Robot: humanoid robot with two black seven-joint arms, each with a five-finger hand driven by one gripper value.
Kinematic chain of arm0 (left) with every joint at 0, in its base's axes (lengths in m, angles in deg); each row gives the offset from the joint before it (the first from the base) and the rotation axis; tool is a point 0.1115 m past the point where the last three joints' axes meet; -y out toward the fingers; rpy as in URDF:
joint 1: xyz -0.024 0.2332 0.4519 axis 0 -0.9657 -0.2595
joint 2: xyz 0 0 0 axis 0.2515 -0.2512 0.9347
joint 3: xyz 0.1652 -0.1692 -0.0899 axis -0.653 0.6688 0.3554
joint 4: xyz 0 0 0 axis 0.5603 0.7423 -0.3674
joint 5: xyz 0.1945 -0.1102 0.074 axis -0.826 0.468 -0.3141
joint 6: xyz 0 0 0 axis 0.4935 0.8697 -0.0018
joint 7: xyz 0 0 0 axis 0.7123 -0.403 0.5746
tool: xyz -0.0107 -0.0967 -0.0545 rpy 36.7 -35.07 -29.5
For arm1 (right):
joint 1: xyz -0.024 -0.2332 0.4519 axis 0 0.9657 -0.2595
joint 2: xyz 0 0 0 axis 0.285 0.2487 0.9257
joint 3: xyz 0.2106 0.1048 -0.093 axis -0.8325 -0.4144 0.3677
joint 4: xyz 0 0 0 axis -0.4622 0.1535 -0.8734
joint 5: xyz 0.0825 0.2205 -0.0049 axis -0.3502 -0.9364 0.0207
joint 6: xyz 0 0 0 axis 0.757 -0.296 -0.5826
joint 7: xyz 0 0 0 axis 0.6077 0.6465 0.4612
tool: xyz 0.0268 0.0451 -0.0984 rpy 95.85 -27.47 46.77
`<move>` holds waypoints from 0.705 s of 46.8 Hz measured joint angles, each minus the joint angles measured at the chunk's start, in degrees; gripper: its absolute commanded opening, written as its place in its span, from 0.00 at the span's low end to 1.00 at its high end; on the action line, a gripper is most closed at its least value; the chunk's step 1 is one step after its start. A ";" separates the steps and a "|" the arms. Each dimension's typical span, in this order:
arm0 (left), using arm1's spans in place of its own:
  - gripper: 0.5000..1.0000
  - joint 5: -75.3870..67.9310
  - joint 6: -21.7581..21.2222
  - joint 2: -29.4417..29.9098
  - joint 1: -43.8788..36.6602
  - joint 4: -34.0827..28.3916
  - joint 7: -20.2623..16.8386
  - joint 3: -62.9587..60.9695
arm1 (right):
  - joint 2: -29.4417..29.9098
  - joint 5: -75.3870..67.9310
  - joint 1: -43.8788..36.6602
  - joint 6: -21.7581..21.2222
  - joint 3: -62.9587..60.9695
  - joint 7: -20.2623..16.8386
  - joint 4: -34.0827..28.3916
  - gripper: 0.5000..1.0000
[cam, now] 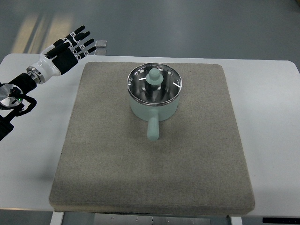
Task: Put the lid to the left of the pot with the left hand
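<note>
- The left robot hand (70, 47) shows at the upper left, its arm entering from the picture's left edge and angling up and to the right across the white desk (272, 122).
- Its fingers (83, 40) are stretched out straight and spread apart, holding nothing; the fingertips reach past the far edge of the desk, over the grey floor (197, 23).
- The hand is black with white patches on the finger segments, and a white cuff sits at the wrist, with a metal joint further back along the arm.
- A grey mat (117, 164) covers most of the desk; its upper left corner lies just right of and below the hand, not touching it.
- The pot (154, 105), pale green with a shiny steel rim, stands on the mat well to the right of the hand and somewhat nearer the robot.
- The lid (154, 84) sits on the pot, a see-through disc through which the bright metal inside shows, with a pale green knob at its middle.
- The pot's handle (153, 129), pale green too, points straight back toward the robot's side, away from the hand.
- Between the hand and the pot lies a bare stretch of mat.
- The right arm does not show anywhere in the view.
</note>
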 measured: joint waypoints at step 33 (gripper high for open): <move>0.99 0.00 3.74 0.26 0.59 -0.04 0.00 0.00 | 0.00 0.03 0.01 0.01 0.00 0.00 0.00 0.84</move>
